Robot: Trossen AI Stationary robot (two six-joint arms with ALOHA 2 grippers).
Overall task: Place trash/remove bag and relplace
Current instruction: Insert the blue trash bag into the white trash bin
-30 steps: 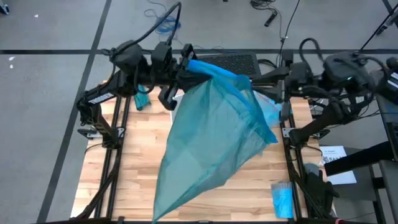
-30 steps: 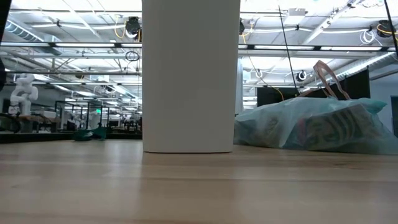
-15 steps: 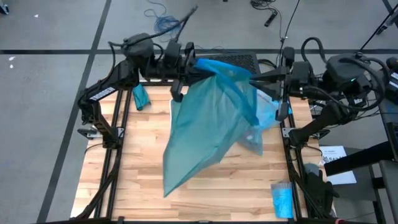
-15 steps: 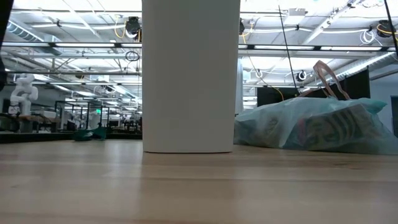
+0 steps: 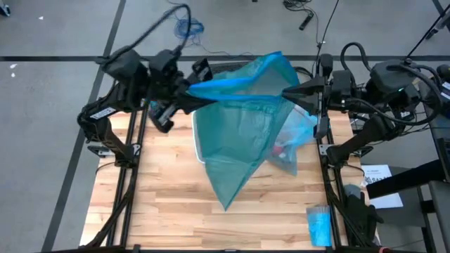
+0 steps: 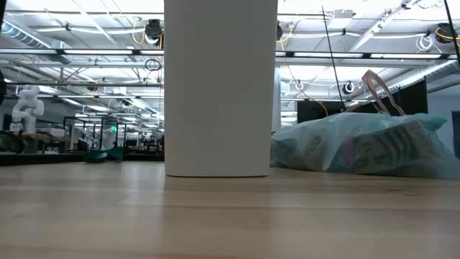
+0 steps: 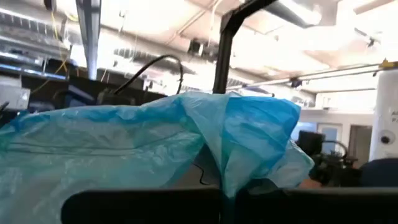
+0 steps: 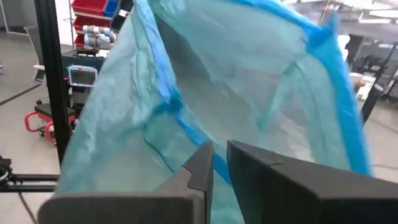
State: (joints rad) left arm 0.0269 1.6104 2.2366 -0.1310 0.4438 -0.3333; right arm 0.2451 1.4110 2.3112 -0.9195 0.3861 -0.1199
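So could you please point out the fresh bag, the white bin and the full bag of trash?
fresh bag [image 5: 235,151], high view, hanging middle panel.
white bin [image 6: 220,86], low view, front wall.
full bag of trash [image 6: 363,147], low view, bulging side.

A robotics lab: white robot [image 6: 27,104], benches, exposed ceiling pipes [image 6: 86,52].
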